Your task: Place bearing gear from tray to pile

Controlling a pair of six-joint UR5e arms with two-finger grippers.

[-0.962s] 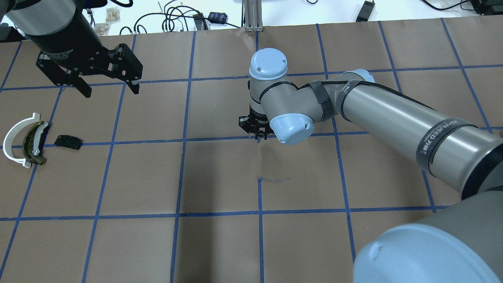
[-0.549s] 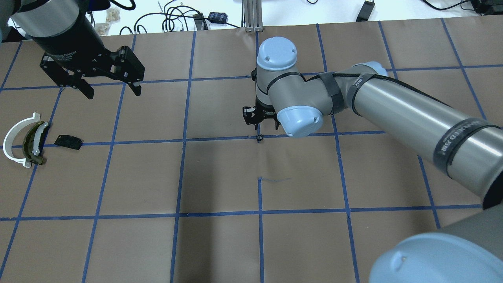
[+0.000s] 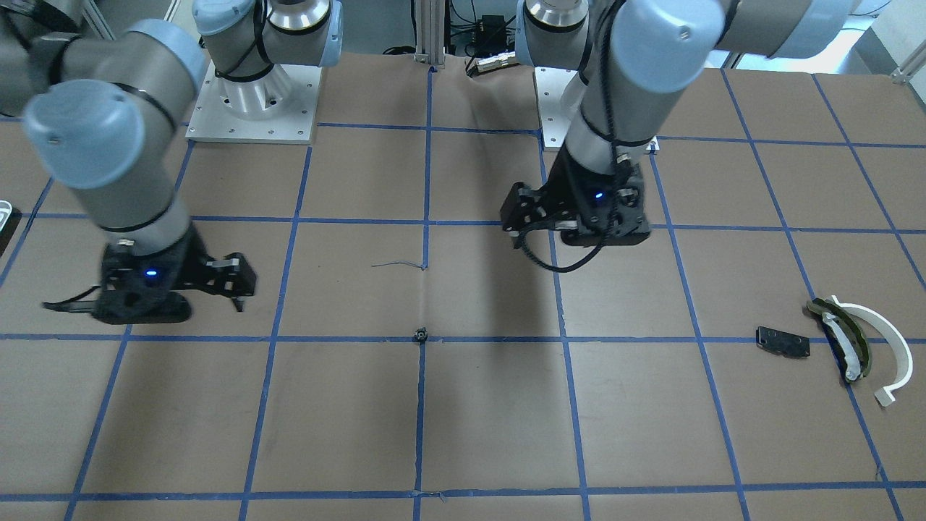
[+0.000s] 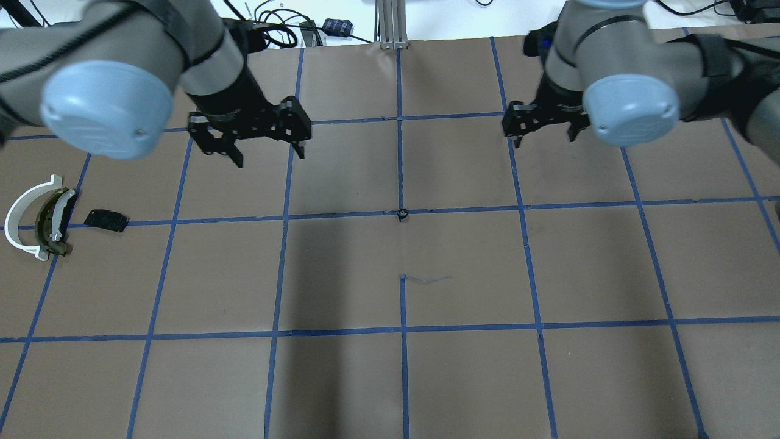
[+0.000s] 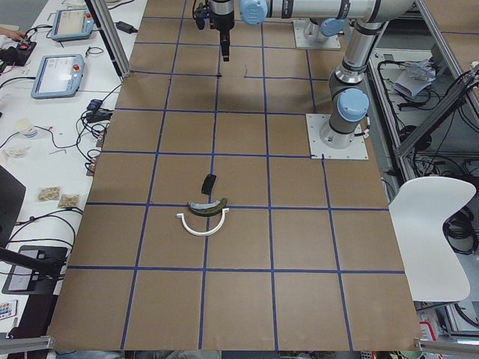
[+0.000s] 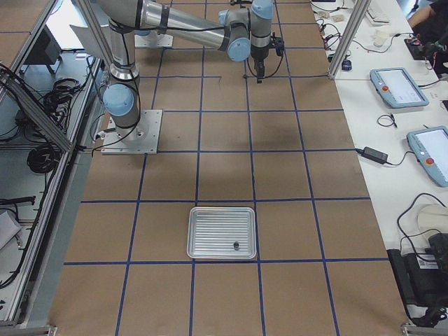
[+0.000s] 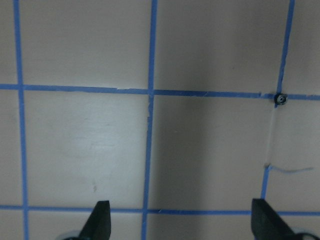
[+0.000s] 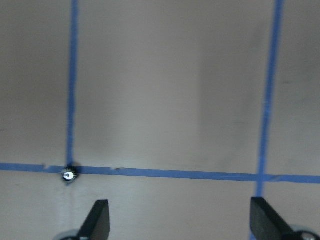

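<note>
The bearing gear (image 4: 402, 213) is a tiny black ring lying on a blue tape crossing at the table's middle, held by nothing. It also shows in the front view (image 3: 420, 335) and in both wrist views (image 7: 281, 99) (image 8: 68, 174). My left gripper (image 4: 269, 158) is open and empty, high up, behind and left of the gear. My right gripper (image 4: 544, 140) is open and empty, behind and right of it. The pile lies far left: white arc (image 4: 24, 216), olive piece (image 4: 52, 222), black plate (image 4: 106, 219). The tray (image 6: 222, 209) sits at the right end.
Brown paper with a blue tape grid covers the table. A small dark part (image 6: 236, 245) lies in the tray. A loose curl of tape (image 4: 426, 279) sits just in front of the gear. Cables and tablets lie beyond the far edge.
My right gripper has let go of the gear on the tape crossing, risen and pulled back to the right. My left gripper has moved right, towards the middle.
</note>
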